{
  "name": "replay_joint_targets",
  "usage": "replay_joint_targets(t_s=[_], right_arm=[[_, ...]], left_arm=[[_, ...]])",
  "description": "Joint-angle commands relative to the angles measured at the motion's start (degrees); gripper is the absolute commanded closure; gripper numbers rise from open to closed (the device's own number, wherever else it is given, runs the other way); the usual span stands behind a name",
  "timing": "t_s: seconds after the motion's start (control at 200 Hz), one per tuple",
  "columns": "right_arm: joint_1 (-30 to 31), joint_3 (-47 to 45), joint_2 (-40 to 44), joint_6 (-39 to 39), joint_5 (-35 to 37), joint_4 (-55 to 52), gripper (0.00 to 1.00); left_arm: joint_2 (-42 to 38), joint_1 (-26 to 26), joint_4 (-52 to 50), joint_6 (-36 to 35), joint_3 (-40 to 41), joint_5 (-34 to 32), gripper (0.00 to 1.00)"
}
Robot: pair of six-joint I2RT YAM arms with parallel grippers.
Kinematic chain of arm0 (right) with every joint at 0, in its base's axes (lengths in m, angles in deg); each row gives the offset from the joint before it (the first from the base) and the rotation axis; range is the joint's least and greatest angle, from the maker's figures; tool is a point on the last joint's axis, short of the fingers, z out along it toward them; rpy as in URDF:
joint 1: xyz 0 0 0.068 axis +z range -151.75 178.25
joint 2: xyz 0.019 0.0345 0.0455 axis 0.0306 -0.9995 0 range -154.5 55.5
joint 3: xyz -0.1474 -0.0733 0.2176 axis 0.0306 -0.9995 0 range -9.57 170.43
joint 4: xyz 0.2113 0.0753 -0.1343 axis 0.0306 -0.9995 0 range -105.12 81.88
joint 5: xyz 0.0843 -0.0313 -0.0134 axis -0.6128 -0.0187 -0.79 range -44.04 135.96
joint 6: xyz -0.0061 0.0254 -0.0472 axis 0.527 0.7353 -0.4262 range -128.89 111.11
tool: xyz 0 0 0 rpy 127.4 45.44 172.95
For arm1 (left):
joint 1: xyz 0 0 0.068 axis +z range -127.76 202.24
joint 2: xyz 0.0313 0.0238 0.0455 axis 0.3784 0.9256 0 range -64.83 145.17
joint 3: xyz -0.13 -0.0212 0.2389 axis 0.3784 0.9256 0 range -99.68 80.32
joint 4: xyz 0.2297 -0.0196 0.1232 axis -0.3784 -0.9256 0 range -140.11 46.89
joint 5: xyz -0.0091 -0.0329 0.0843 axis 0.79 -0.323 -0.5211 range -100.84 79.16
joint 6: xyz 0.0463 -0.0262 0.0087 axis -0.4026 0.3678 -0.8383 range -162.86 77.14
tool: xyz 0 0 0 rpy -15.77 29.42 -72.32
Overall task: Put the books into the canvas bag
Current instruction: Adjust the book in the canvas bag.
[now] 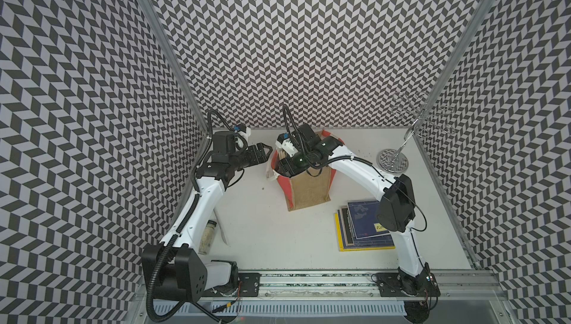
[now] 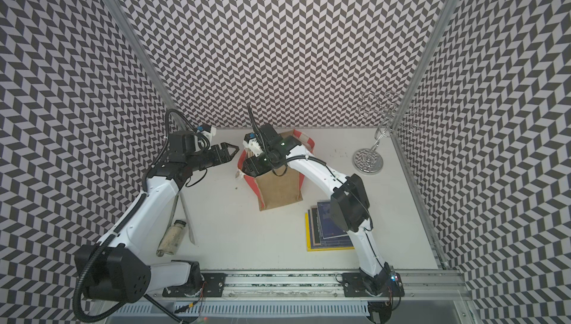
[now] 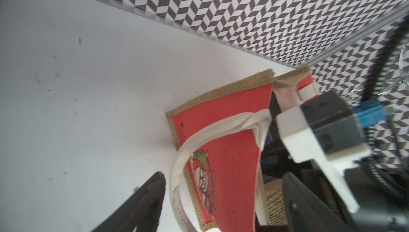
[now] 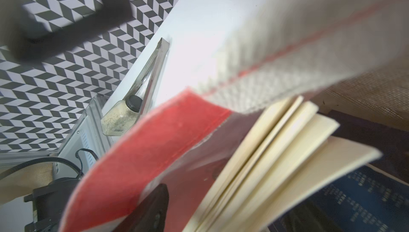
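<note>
The canvas bag (image 1: 309, 189) stands upright mid-table, with tan jute sides and red faces. Its red face with a Santa print (image 3: 225, 135) and its white rope handle (image 3: 177, 175) fill the left wrist view. My left gripper (image 1: 268, 152) is open at the bag's left rim, with that wall and handle between its spread jaws, touching neither. My right gripper (image 1: 282, 168) reaches into the bag's mouth. One of its fingers (image 4: 155, 206) shows with a gap to several books (image 4: 265, 153) standing inside, and the other finger is hidden. More books (image 1: 361, 226) lie stacked on the table, navy on top.
A glass jar (image 1: 206, 237) and metal tongs (image 1: 221, 226) lie by the left arm. A chrome wire stand (image 1: 392, 160) rises at the back right. Patterned walls close three sides, and a metal rail (image 1: 309, 282) runs along the front edge.
</note>
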Motion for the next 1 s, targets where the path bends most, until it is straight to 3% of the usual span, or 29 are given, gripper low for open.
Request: replay_joint_targets(t_s=[0.0, 0.055, 0.576, 0.996], right_arm=[[-0.3, -0.46, 2.5, -1.67, -0.5, 0.58, 0.2], [-0.65, -0.47, 2.59, -1.82, -0.21, 0.38, 0.2], [-5.86, -1.11, 5.72, -1.43, 3.74, 0.06, 0.19], [-8.45, -2.9, 4.45, -2.22, -1.11, 1.87, 0.18]], left_arm=[[-1.57, 0.29, 3.96, 0.92, -0.07, 4.8, 0.15], [-1.61, 0.26, 4.18, 0.93, 0.03, 5.15, 0.1], [-1.95, 0.21, 6.13, 1.57, 1.55, 5.84, 0.09], [-1.88, 0.29, 5.87, 1.34, 1.51, 5.23, 0.09]])
